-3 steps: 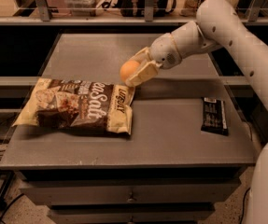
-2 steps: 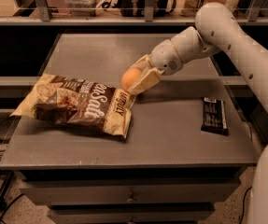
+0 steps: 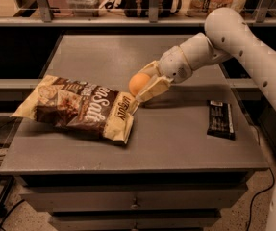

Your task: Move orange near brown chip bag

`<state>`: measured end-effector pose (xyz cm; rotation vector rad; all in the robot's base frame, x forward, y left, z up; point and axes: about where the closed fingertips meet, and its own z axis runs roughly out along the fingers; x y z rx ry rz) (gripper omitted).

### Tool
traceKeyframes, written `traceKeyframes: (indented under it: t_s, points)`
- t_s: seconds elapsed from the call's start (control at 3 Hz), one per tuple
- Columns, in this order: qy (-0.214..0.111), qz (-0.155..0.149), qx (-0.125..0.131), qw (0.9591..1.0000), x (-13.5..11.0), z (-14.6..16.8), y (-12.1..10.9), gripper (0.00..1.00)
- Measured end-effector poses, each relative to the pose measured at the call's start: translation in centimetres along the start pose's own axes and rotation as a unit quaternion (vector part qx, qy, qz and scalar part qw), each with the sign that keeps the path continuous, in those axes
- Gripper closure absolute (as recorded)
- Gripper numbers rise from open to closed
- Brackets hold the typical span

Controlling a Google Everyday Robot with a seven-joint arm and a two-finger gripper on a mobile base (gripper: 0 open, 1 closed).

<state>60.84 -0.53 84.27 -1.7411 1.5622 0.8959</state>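
Note:
The orange (image 3: 138,83) is a small round fruit between the open cream fingers of my gripper (image 3: 141,86), by the right end of the brown chip bag (image 3: 77,106). The bag lies flat on the left half of the grey table (image 3: 176,134), dark brown with cream edges and white "Sea Salt" lettering. My gripper is open around the orange, and its lower fingertip (image 3: 136,101) touches or nearly touches the bag's upper right corner. The white arm reaches in from the upper right.
A small black snack bar wrapper (image 3: 220,119) lies on the right side of the table. A shelf rail (image 3: 128,19) with several items runs behind the table's far edge. Cables hang at the lower left of the table.
My gripper with the orange has moved slightly down and right, closer to the chip bag's right end. The bag's left end has shifted a little.

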Motion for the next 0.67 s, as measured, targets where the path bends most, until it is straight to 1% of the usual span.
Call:
traceKeyframes:
  t_s: [0.33,0.67]
  points:
    - [0.000,0.000,-0.001,1.0000,-0.02,0.25,-0.03,0.00]
    - [0.000,0.000,-0.001,1.0000,-0.02,0.25,-0.03,0.00]
